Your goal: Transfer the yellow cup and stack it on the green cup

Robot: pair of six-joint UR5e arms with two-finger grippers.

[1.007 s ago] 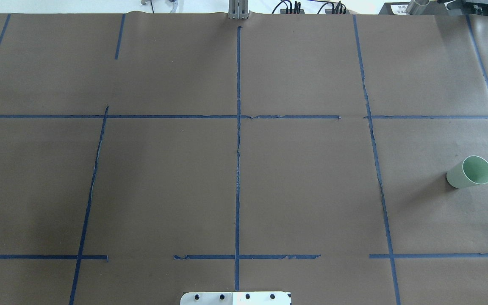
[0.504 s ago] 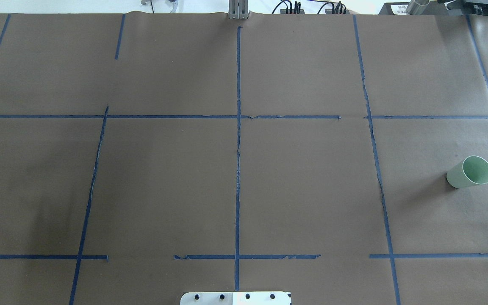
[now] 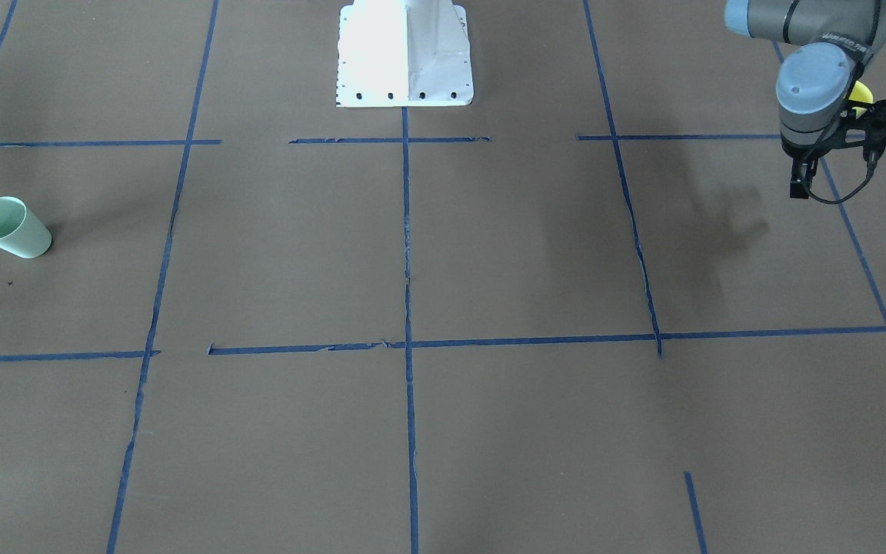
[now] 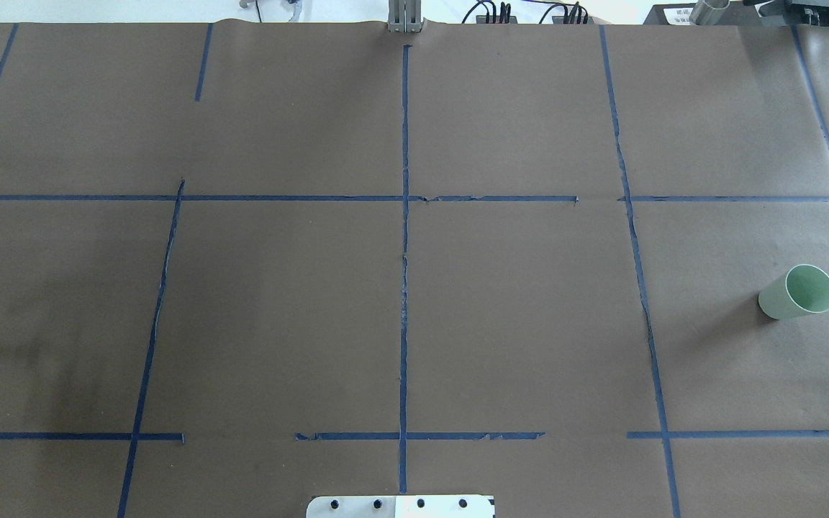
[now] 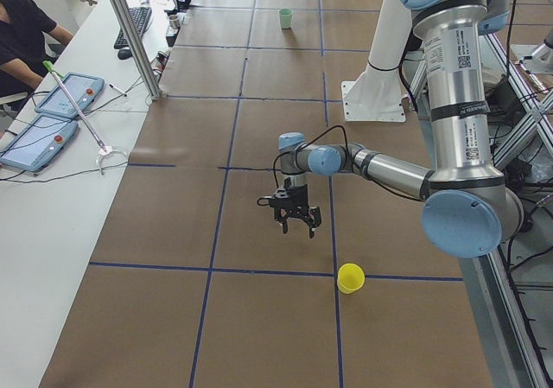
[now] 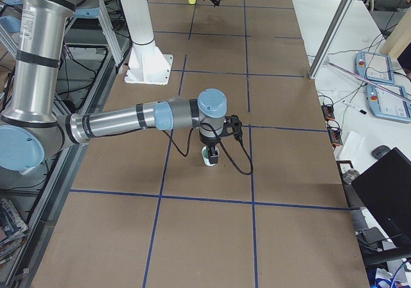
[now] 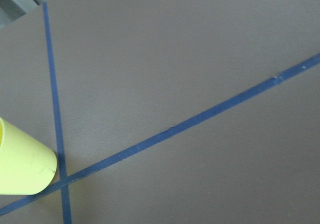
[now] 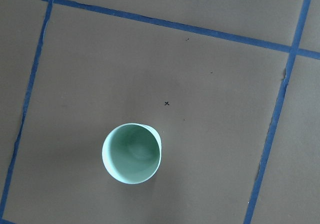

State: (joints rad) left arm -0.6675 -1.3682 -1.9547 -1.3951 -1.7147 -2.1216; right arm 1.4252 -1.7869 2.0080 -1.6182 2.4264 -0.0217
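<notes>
The yellow cup [image 5: 350,277] stands on the brown table by a blue tape line. It also shows at the left wrist view's lower left edge [image 7: 22,161] and as a sliver behind the left wrist [image 3: 861,91]. My left gripper [image 5: 296,226] hovers above the table beside that cup, apart from it, open and empty. The green cup [image 4: 799,291] stands upright at the other end of the table [image 3: 8,227]. My right gripper [image 6: 212,148] hangs right above it; I cannot tell whether it is open. The right wrist view looks straight down into the green cup [image 8: 132,153].
The white robot base plate [image 3: 404,54] sits at the table's middle near edge. Blue tape lines [image 4: 404,237] divide the brown table. A white desk with tablets [image 5: 52,111], a metal post [image 5: 130,34] and a seated person [image 5: 22,34] lies beyond the far edge.
A black part of my left gripper came into the overhead view at the left edge, then slid lower and further out. The green cup has not moved.
</notes>
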